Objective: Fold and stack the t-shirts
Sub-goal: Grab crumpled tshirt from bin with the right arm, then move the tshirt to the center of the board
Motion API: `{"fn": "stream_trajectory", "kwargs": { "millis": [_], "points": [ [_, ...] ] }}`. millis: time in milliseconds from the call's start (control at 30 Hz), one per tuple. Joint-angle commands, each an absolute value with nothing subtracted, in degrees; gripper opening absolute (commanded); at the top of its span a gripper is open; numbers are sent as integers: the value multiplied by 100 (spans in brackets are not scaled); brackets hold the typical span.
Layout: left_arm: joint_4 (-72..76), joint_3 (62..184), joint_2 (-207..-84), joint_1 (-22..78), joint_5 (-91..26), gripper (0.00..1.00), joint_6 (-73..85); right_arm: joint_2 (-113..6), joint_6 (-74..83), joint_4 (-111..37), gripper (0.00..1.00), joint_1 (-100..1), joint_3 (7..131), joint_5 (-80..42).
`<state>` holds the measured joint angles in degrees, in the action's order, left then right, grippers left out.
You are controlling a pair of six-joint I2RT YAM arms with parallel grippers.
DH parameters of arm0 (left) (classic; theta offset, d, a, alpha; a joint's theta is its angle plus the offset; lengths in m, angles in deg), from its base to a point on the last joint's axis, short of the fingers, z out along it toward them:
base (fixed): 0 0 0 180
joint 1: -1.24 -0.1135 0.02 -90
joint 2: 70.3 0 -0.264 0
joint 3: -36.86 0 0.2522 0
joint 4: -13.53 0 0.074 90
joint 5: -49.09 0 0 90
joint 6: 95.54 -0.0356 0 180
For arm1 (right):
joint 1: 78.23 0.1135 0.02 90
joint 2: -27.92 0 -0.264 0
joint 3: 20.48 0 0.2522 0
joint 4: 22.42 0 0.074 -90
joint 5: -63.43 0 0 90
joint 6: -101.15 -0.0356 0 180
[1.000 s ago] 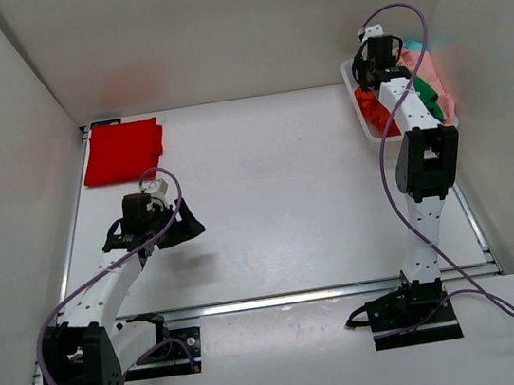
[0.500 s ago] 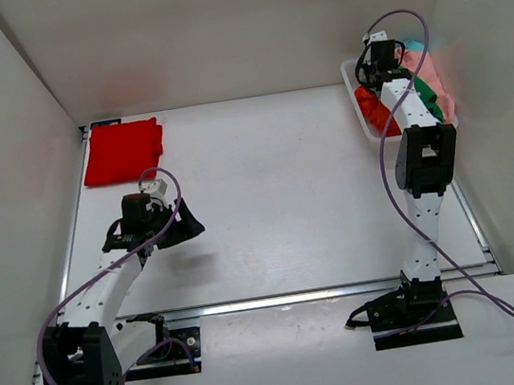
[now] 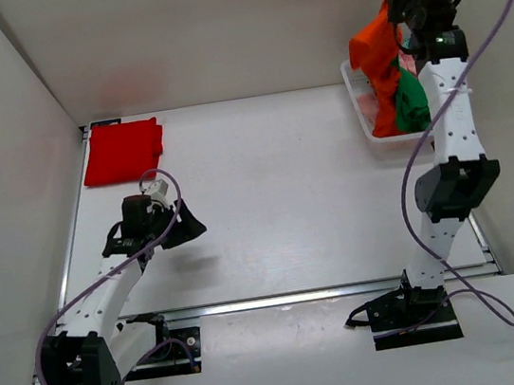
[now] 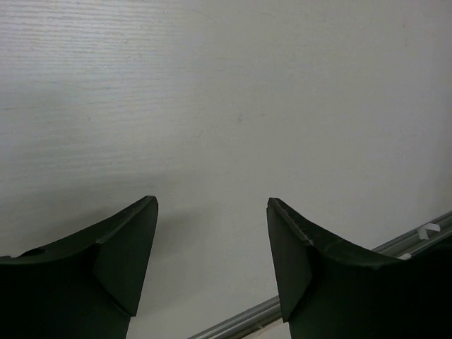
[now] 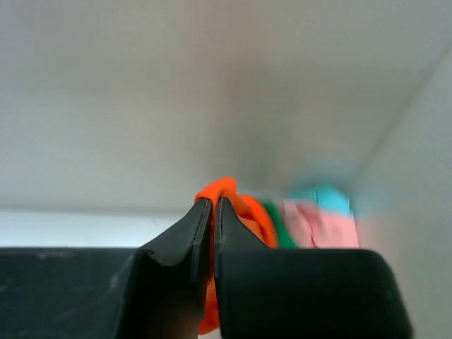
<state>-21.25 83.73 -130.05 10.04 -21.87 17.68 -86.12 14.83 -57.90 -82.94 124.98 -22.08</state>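
My right gripper [image 3: 400,2] is raised high over the white basket [image 3: 361,116] at the back right and is shut on the bright orange t-shirt [image 3: 373,52], which hangs down into the basket. In the right wrist view the jaws [image 5: 213,205] pinch an orange fold [image 5: 226,187]. A green t-shirt [image 3: 410,104] lies in the basket; pale pink [image 5: 318,222] and teal [image 5: 325,196] cloth show blurred behind. A folded red t-shirt [image 3: 121,150] lies flat at the back left. My left gripper [image 3: 185,227] is open and empty above bare table [image 4: 226,106].
White walls close in on the left, back and right. A metal rail [image 3: 282,299] runs along the table's near edge, also seen in the left wrist view [image 4: 417,236]. The purple cable [image 3: 491,16] loops beside the right arm.
My right gripper has risen from inside the basket, lifting the orange t-shirt up with it. The left arm has stayed where it was.
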Motion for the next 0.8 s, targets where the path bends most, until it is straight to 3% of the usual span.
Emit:
{"fn": "stream_trajectory", "kwargs": {
  "millis": [0, 67, 133, 300, 467, 567, 667, 767],
  "points": [
    [-2167, 8411, -12594, 969, -1991, 69, 1837, -7633, 869, -4954, 0, -8228, 12644, -1164],
    [-2255, 8411, -12349, 925, -1938, 52, 1854, -7317, 747, -4963, 0, -8079, 12521, -1032],
    [-2291, 8516, -12068, 863, -1982, 48, 1907, -6888, 641, -4954, 0, -7868, 12232, -603],
    [-2449, 8692, -11557, 836, -2061, 55, 2100, -5981, 317, -4551, 0, -7209, 11361, -144],
    [-2405, 8587, -11223, 845, -1947, 54, 2477, -5568, 149, -4454, 0, -6646, 11266, 233],
    [-2431, 8630, -11100, 923, -1947, 54, 2522, -4989, -788, -3271, 0, -6952, 10152, 1181],
    [-2633, 9006, -11064, 933, -2114, 54, 2452, -4820, -969, -3389, 0, -7032, 10129, 1463],
    [-2416, 9236, -11047, 1012, -1931, 64, 2530, -4644, -1414, -3032, 0, -7067, 9868, 1755]
  ]
}}
